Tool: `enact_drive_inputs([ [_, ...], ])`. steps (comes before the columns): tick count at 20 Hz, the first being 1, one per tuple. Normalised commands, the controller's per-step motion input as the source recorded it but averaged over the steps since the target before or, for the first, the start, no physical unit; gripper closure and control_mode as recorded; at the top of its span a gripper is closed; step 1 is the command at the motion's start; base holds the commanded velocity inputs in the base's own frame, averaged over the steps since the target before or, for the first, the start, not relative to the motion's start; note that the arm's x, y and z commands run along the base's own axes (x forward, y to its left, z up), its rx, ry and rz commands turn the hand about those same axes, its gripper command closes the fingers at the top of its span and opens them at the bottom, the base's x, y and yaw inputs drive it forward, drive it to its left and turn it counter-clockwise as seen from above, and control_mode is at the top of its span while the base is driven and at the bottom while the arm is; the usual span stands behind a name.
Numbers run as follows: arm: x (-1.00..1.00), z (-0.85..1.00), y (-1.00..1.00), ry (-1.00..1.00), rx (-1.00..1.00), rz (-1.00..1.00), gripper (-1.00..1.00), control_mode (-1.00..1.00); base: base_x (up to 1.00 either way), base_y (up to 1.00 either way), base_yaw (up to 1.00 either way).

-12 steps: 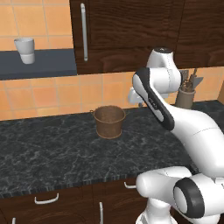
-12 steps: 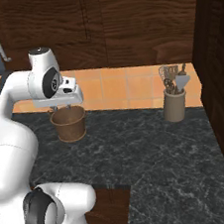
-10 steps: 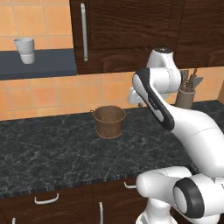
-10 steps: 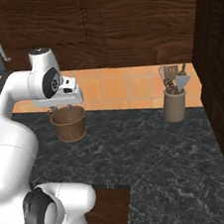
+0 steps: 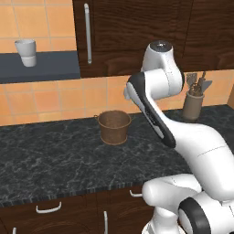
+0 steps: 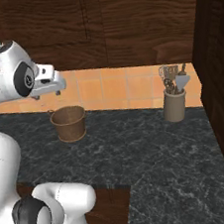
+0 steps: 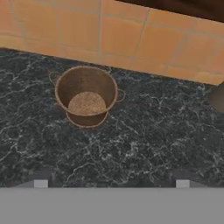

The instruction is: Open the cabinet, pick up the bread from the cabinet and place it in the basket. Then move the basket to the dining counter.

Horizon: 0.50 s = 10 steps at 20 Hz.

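Cabinet (image 5: 137,36): across the top of the left base view; its door is flush and closed, the silver bar handle (image 5: 87,33) upright at upper left. I judge the opening step not yet done.
Bread: I cannot pick it out; presumably behind that closed door. The pale round patch low inside the basket in my hand view looks like the woven bottom, though I cannot be sure.
Basket (image 7: 86,95): upright on the black speckled worktop (image 5: 50,160), centre-left in the left base view, close to the orange tiled wall (image 5: 41,98), mouth open upward.
My pincer (image 6: 55,85): at the left of the right base view, raised above the basket and apart from it. Only two small pale finger tips (image 7: 40,183) show at the bottom of my hand view, well apart, with nothing between them, so I take it as spread.
Utensil jar (image 6: 175,104): right of centre in the right base view, far from the basket.
Left to do: open door, fetch bread, drop it in basket, carry basket to dining counter; all of it, by my judgement.
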Motion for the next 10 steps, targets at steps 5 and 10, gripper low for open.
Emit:
enact_drive_inputs([
  [5,-0.29,1.0,0.58,-0.6,-0.03,-0.04,-1.0,-1.0,0.0,0.0,0.0],
  [10,-0.49,1.0,0.74,-0.38,0.05,0.0,-1.0,-1.0,0.0,0.0,0.0],
])
